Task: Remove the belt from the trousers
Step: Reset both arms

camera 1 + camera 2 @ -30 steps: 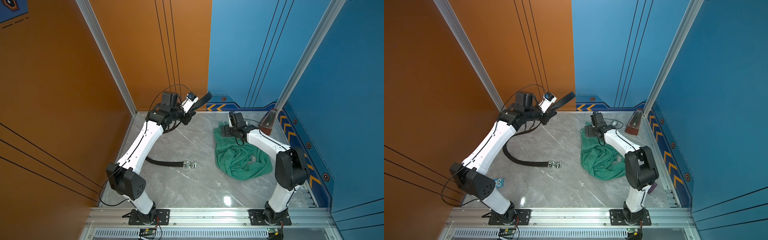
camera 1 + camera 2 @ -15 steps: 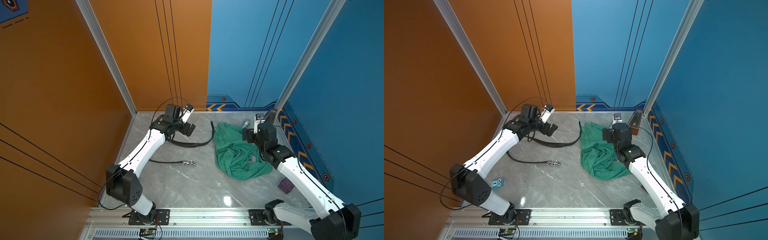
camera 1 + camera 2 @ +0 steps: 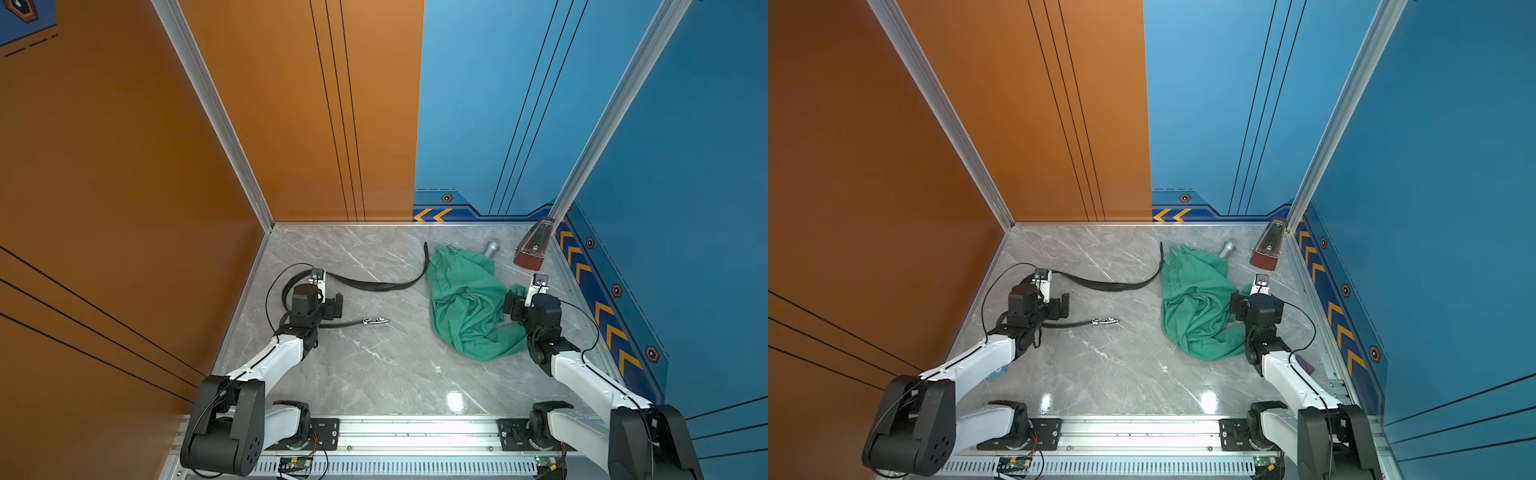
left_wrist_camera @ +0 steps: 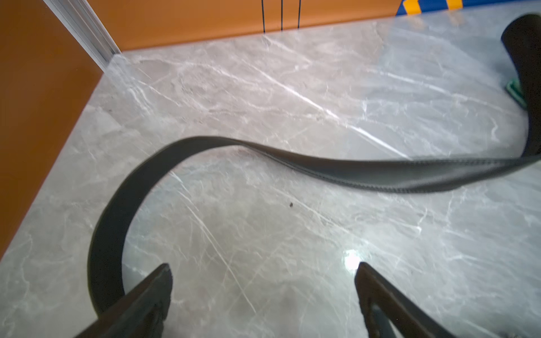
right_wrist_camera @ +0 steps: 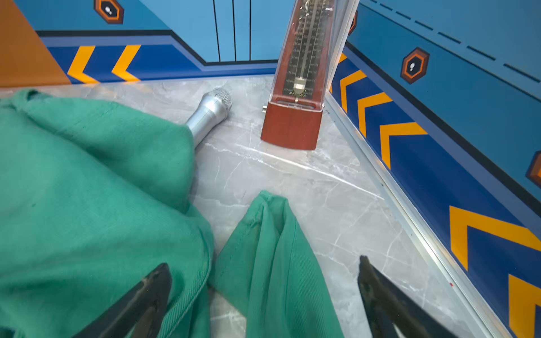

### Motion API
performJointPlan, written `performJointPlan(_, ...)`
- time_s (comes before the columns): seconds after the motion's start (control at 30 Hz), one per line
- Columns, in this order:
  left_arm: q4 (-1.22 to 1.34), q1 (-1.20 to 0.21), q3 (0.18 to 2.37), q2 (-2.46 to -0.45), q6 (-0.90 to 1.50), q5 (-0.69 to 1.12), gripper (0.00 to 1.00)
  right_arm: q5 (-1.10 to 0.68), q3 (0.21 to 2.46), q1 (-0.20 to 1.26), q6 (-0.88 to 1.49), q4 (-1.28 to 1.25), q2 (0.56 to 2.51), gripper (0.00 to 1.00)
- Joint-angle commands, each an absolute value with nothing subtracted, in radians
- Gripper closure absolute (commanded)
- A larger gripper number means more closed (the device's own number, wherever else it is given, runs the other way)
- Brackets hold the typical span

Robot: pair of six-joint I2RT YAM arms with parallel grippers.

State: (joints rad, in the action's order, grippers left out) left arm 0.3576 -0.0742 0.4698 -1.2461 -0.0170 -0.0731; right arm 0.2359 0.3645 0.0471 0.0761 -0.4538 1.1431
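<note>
Snaking loose, black belt point(image 3: 374, 286), stitched edges, silver buckle point(image 3: 375, 320) at end

A silver microphone point(image 5: 209, 112) lies near an upright red-brown metronome point(image 5: 292, 125) on the marble table point(image 5: 307, 187).

You could see the belt point(image 3: 370, 286) lying loose, a long black strap curling in a wide bend, its silver buckle point(image 3: 375, 320) on edge, its plain tip just beside the trousers point(image 3: 465, 307), a crumpled green heap.
</note>
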Motion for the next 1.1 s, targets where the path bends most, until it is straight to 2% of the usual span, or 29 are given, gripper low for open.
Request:
performJointPlan(0.0,0.604,-0.037,0.406,-1.327,-0.02,0.013,0.02,0.172,0.369,0.016,0.089,-0.676,1.246,0.0)
performJointPlan(0.1,0.699,-0.03,0.4,-1.388,-0.079,0.058,0.02,0.125,0.407,-0.032,0.129,-0.617,1.296,0.0)
performJointPlan(0.17,0.751,-0.017,0.406,-1.475,-0.068,0.061,0.02,0.117,0.349,-0.038,0.135,-0.766,1.365,0.0)
performJointPlan(0.23,0.898,-0.001,0.376,-1.548,-0.026,0.025,0.02,0.105,0.312,-0.02,0.108,-0.916,1.457,0.0)
performJointPlan(0.3,0.899,0.014,0.37,-1.543,0.005,-0.011,0.02,0.152,0.374,0.045,0.039,-0.859,1.52,0.0)
performJointPlan(0.53,0.9,0.0,0.368,-1.538,0.006,-0.066,0.02,0.19,0.39,0.041,0.061,-0.822,1.517,0.0)
performJointPlan(1.07,0.899,0.0,0.373,-1.542,0.003,-0.056,0.02,0.165,0.392,0.034,0.061,-0.816,1.517,0.0)
